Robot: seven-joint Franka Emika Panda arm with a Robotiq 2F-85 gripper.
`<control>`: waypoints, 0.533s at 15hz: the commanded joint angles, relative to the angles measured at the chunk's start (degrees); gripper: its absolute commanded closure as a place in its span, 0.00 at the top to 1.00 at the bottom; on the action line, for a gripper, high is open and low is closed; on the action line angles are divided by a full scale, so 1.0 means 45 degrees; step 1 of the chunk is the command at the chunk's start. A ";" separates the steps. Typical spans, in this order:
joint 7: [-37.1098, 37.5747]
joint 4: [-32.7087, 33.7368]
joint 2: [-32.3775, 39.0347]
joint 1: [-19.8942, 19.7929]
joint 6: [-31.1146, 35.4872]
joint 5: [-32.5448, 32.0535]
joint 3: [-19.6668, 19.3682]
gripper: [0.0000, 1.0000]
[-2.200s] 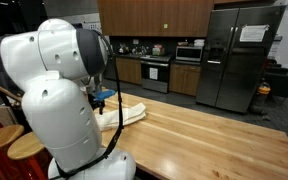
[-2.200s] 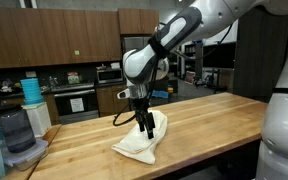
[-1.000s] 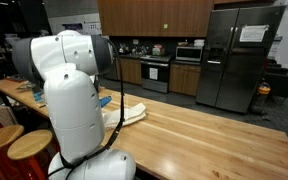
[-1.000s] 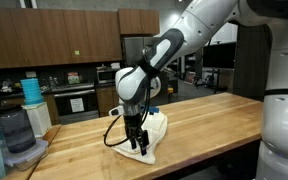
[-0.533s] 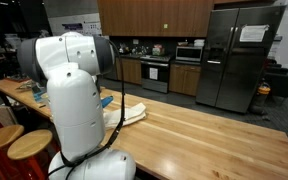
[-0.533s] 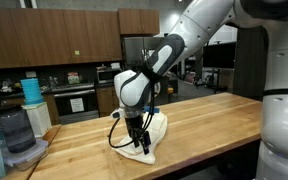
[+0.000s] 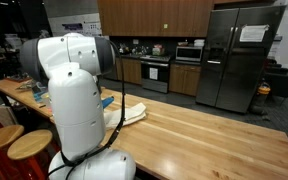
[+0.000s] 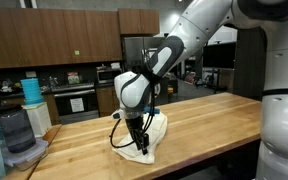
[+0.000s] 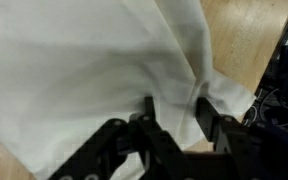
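- Two changes stand out against the pictures of two seconds ago: the arm has come down, and the claw (image 8: 136, 142) now sits low on the white cloth (image 8: 156, 130), where before it hung above it.
- Over the last second the arm hardly moves, and the cloth looks much the same as it was.
- In the wrist view the claw (image 9: 174, 108) has one of its fingers (image 9: 146, 108) on each side of a raised fold of the cloth (image 9: 84, 70), with a gap between them.
- I cannot tell whether they already press this fold or only stand around it.
- My judgement is that the work in hand is taking hold of the cloth, and that the hold is not yet sure.
- The cloth lies crumpled on the wooden counter (image 8: 214, 120), near its edge, and no part of it is lifted.
- In an exterior view the robot's white body (image 7: 69, 100) hides the claw fully. Only a strip of the cloth (image 7: 132, 112) shows beside it on the counter (image 7: 204, 130).
- The wrist view is blurred and cuts off part of the cloth. The fingertips are dark, so the contact itself is hard to make out.
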 commanded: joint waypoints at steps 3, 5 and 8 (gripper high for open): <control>0.0690 0.0182 0.0141 -0.0192 -0.0108 -0.0472 0.0166 0.01; 0.0813 0.0203 0.0148 -0.0192 -0.0152 -0.0523 0.0178 0.00; 0.0795 0.0334 0.0156 -0.0195 -0.0362 -0.0327 0.0215 0.01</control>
